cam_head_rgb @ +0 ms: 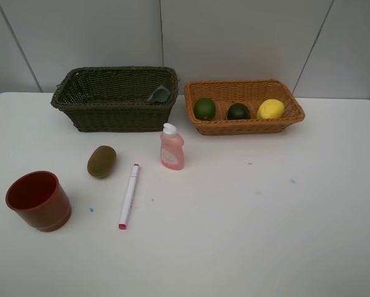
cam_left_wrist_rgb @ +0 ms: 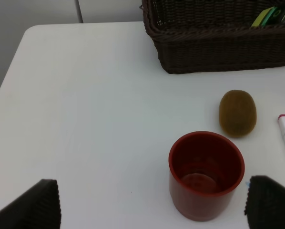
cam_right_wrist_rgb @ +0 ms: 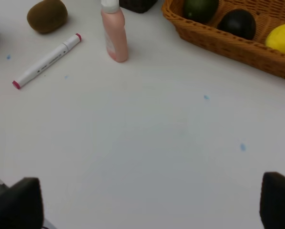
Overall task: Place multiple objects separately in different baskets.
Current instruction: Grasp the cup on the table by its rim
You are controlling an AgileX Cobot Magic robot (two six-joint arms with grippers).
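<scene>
Smooth white tabletop (cam_head_rgb: 247, 223), a little shiny. Rough, bumpy woven wicker on the dark olive basket (cam_head_rgb: 114, 117) and the light orange basket (cam_head_rgb: 247, 127). Fuzzy, dull skin on the brown kiwi (cam_head_rgb: 101, 161). Smooth, shiny plastic on the red cup (cam_head_rgb: 38, 201). Smooth plastic on the white marker (cam_head_rgb: 129, 195). Smooth pink plastic on the bottle (cam_head_rgb: 172, 151), white plastic cap. Shiny skin on the left green fruit (cam_head_rgb: 204, 109) and the right green fruit (cam_head_rgb: 238, 112). Smooth skin on the yellow lemon (cam_head_rgb: 270, 109). Dull black, finely ridged edge on the left fingers (cam_left_wrist_rgb: 37, 205).
</scene>
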